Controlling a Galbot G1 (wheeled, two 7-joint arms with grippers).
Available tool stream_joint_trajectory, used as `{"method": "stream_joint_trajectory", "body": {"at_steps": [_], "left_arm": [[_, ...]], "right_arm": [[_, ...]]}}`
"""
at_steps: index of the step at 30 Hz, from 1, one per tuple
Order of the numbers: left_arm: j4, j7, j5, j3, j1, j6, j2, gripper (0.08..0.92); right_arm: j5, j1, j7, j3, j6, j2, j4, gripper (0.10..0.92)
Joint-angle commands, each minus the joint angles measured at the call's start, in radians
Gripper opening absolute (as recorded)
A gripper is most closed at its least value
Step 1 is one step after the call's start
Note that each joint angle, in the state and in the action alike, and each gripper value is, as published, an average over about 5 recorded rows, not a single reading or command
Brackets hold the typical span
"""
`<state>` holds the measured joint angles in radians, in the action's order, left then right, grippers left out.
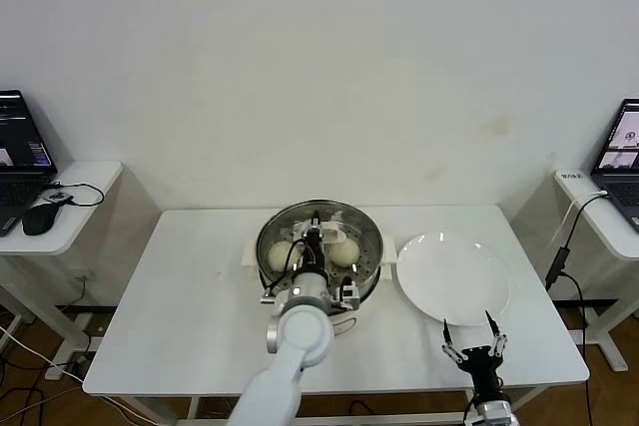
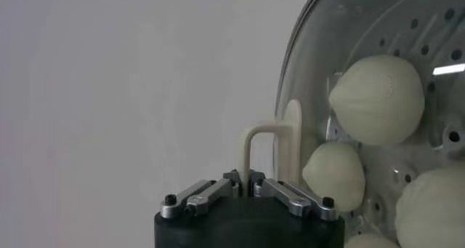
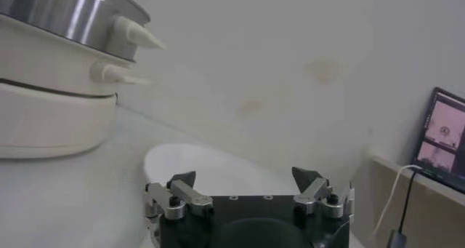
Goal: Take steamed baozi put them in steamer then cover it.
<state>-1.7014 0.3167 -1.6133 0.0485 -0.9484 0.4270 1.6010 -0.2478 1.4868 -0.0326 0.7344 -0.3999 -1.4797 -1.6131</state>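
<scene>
The steamer [image 1: 319, 246] sits mid-table in the head view, its glass cover [image 1: 339, 218] on top and baozi [image 1: 344, 251] visible through it. The left gripper [image 1: 316, 238] is above the centre, and the white plate [image 1: 454, 276] lies just right of the pot, near the table's [image 1: 170, 296] right edge. Bare tabletop lies left of the pot. The left wrist view shows that gripper's fingers [image 2: 211, 193] close together around the cover's cream handle [image 2: 263, 149], buns beneath the glass. The right wrist view shows the right gripper [image 3: 245, 180] with fingers spread wide, holding nothing, low over the plate's near rim, well apart from the steamer.
</scene>
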Motion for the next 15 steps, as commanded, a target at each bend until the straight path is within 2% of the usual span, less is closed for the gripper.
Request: {"method": "stream_joint_trajectory", "body": {"at_steps": [1, 7, 11, 15], "left_arm": [[-0.061, 0.003, 0.029, 0.002, -0.031, -0.001, -0.001, 0.219], [-0.182, 0.002, 0.058, 0.004, -0.110, -0.006, -0.042, 0.409], [-0.301, -0.006, 0.120, 0.016, -0.203, -0.016, -0.111, 0.522], [-0.484, -0.050, 0.231, 0.071, -0.347, -0.038, -0.188, 0.643]], "right_arm": [[-0.001, 0.002, -0.001, -0.002, 0.001, 0.003, -0.003, 0.823], [-0.008, 0.005, -0.002, -0.004, 0.002, 0.000, -0.005, 0.823], [-0.015, 0.010, -0.002, -0.003, 0.002, -0.005, -0.007, 0.823], [-0.016, 0.018, -0.002, -0.002, 0.003, -0.004, -0.008, 0.823]]}}
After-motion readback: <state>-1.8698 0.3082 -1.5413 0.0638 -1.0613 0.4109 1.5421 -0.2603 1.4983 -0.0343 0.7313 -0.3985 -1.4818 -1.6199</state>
